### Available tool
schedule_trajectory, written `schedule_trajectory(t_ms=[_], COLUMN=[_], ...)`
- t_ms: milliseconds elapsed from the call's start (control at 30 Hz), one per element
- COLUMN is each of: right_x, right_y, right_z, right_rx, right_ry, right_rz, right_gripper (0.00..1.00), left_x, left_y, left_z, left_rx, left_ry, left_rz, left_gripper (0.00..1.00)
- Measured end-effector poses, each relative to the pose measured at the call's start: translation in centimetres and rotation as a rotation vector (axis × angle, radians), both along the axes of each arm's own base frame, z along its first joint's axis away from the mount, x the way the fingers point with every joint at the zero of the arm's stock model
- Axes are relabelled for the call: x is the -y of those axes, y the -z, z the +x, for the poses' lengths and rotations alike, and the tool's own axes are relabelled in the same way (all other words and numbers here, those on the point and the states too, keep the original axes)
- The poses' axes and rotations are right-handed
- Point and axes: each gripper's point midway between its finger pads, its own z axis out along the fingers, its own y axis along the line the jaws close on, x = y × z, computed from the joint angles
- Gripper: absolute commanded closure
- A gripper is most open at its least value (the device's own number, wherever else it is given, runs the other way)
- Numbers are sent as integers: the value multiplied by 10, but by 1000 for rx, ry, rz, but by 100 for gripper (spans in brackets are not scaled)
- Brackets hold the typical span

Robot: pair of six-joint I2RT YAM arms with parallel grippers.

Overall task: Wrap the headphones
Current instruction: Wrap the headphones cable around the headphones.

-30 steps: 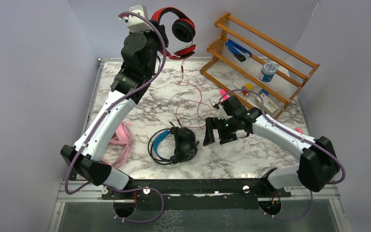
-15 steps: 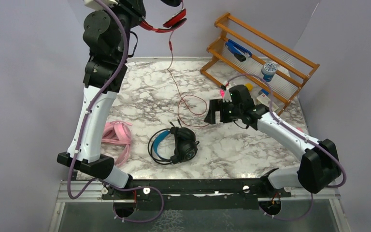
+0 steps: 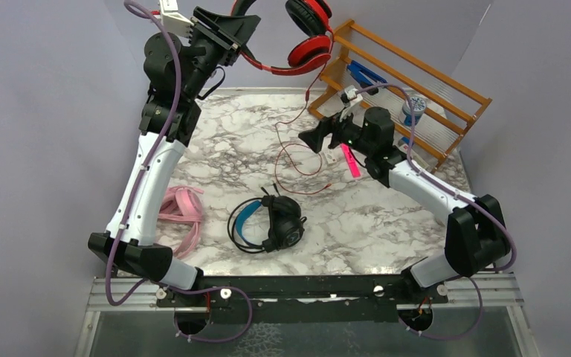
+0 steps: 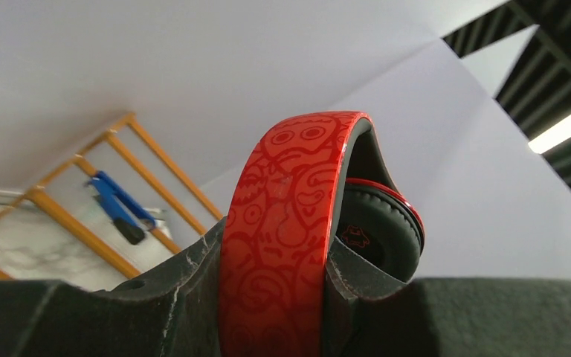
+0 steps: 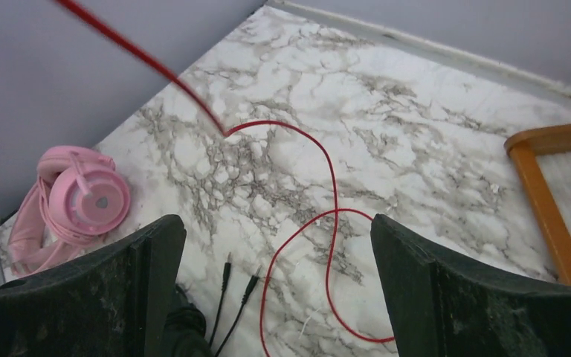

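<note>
Right gripper [image 3: 314, 138] moving far-left since earlier frame, jaws standing wide, empty, over red cable [image 5: 334, 186]. I am noting left gripper [image 3: 242, 30] clamping red headphones [image 3: 306, 46] by band, raised at far wall.

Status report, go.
Left gripper shut on red headset, held high. Right gripper open above its cable. Black headset, pink headset on table.

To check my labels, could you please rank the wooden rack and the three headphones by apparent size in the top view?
1. wooden rack.
2. red headphones, held up nearer the camera.
3. black-and-blue headphones and pink headphones: unranked, left arm hides part of pink.
</note>
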Motion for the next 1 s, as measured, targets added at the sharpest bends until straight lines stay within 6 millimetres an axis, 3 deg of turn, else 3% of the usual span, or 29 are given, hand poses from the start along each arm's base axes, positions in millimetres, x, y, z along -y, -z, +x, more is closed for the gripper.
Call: schedule_trajectory(t_ms=[200,300,500,700,1000], right_x=[-2,-6,-21,-30,-15], right_y=[-2,-16,-33,-34,-11], right_z=[-4,-4,-1,-6,-38], right_rx=[119,180,256,243,213], right_ry=[-40,-67,-139,-198,-208], right_rz=[62,101,165,215,194], right_gripper=[0,0,16,5,0], left_x=[15,23,33,36,38], left_y=[-8,-8,-17,-32,-37], left_z=[-17,-23,-40,-56,-59], left_rx=[11,6,6,53,73], left_ry=[154,237,362,440,474], left_rz=[-119,-184,-248,-275,-290], left_gripper=[100,100,100,100,100])
